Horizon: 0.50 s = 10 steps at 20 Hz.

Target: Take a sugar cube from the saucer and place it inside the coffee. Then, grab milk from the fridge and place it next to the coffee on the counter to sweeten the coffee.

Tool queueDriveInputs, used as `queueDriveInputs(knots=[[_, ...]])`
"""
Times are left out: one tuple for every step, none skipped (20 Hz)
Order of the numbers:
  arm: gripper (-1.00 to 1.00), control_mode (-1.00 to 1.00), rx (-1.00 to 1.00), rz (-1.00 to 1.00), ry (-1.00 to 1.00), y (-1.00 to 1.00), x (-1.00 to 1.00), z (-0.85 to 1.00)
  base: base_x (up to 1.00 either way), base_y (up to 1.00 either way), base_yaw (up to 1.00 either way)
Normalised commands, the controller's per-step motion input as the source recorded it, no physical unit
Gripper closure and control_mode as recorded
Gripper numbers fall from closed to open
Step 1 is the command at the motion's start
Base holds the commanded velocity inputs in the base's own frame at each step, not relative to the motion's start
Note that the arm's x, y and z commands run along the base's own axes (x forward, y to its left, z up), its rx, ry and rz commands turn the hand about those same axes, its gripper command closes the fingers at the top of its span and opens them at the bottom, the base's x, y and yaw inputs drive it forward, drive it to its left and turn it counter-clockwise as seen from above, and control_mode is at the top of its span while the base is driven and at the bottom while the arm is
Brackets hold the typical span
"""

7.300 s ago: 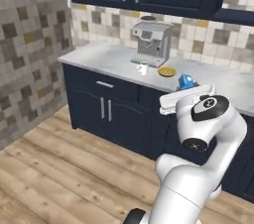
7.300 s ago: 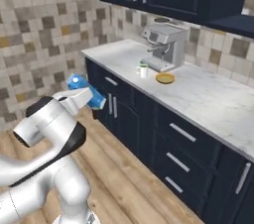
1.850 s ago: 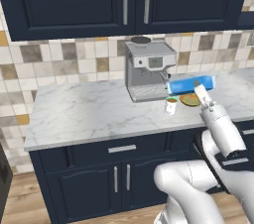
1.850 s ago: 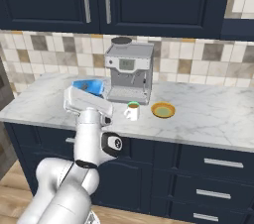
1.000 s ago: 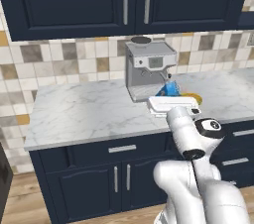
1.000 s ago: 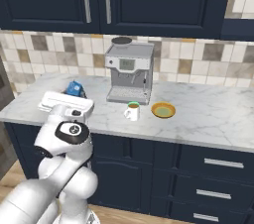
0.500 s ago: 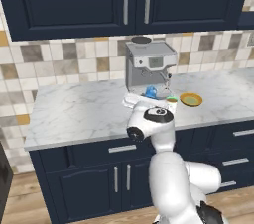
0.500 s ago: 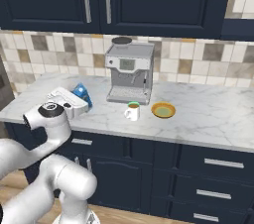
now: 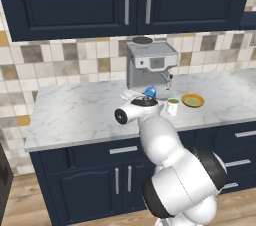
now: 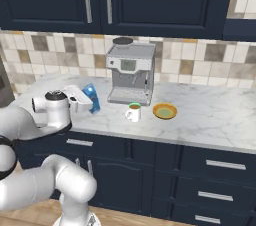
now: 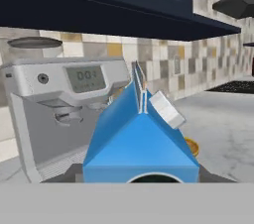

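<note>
The gripper (image 10: 86, 101) has its jaws clamped on the blue milk carton (image 10: 92, 97), carrying it just above the white marble counter (image 10: 210, 115) to the left of the grey espresso machine (image 10: 130, 73), and the hand view looks straight at the carton's gabled top (image 11: 141, 139) with the machine (image 11: 59, 104) behind it. Over on the worktop the white coffee cup with the green rim (image 10: 134, 112) stands in front of the machine, with the golden-yellow saucer (image 10: 164, 111) just beside it on the right. From the left base view the milk (image 9: 149, 91) peeks out above the arm's wrist, near the coffee (image 9: 172, 106) and the saucer (image 9: 192, 100).
</note>
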Motion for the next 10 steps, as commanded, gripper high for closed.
queueDriveInputs(knots=[[1.00,-1.00,0.05,-0.15,-0.07,-0.68,0.00,-0.60,0.00,0.00,0.00],[1.00,-1.00,0.07,-0.15,-0.07,-0.70,0.00,-0.44,0.00,0.00,0.00],[1.00,-1.00,0.07,-0.12,-0.05,-0.68,0.00,-0.37,0.00,0.00,0.00],[1.00,-1.00,0.10,-0.09,0.00,-0.84,0.21,-0.38,0.00,0.00,0.00],[1.00,-1.00,0.13,-0.05,0.00,-0.88,0.33,-0.34,0.00,0.00,0.00],[1.00,-1.00,0.12,-0.03,0.00,-0.66,0.41,-0.36,0.00,0.00,0.00],[1.00,-1.00,0.11,-0.02,0.00,-0.51,0.54,-0.44,0.00,0.00,0.00],[1.00,-1.00,0.08,-0.02,0.00,-0.26,0.49,-0.37,0.00,0.00,0.00],[1.00,-1.00,0.05,-0.01,0.00,0.00,0.49,-0.31,0.00,0.00,0.00],[1.00,-1.00,0.05,0.00,0.02,-0.01,0.38,-0.36,0.00,0.00,0.00]])
